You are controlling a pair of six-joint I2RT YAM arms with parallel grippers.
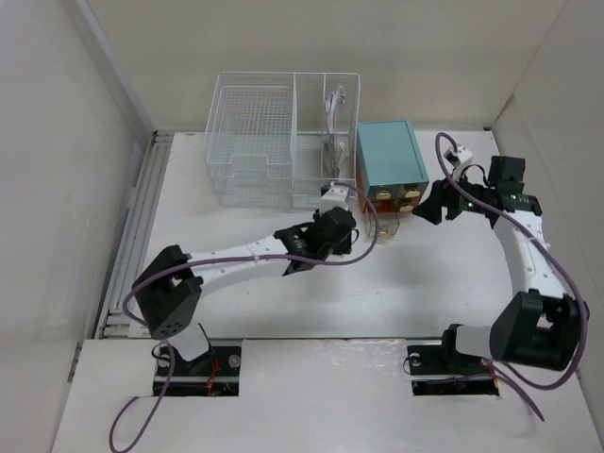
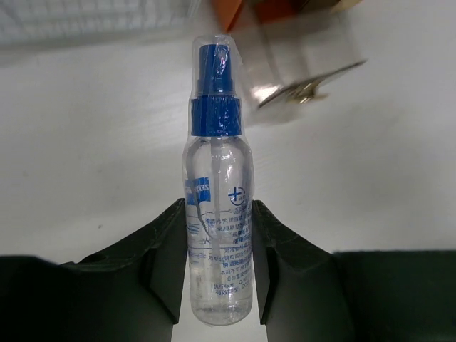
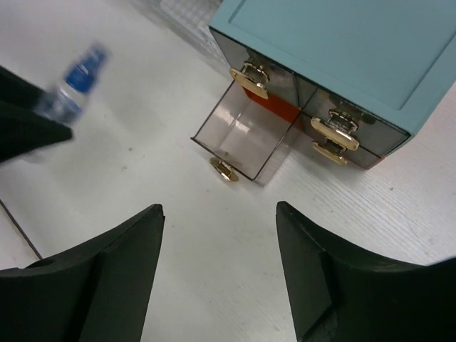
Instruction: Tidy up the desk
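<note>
My left gripper (image 2: 217, 260) is shut on a clear spray bottle (image 2: 216, 214) with a blue cap and holds it above the white desk (image 1: 283, 302), pointing toward an open clear drawer (image 2: 299, 64). In the top view the left gripper (image 1: 354, 231) is just left of the teal box (image 1: 390, 156). The right wrist view shows the bottle (image 3: 71, 85) blurred at the left, and the pulled-out empty drawer (image 3: 246, 139) of the teal box (image 3: 342, 50). My right gripper (image 3: 217, 235) is open and empty above the desk, in front of the drawers; in the top view it (image 1: 429, 208) is right of the box.
A white wire-mesh basket (image 1: 274, 142) stands at the back left of the teal box, with items in its right compartment. Walls close in the desk at left, right and back. Purple cables trail from both arms.
</note>
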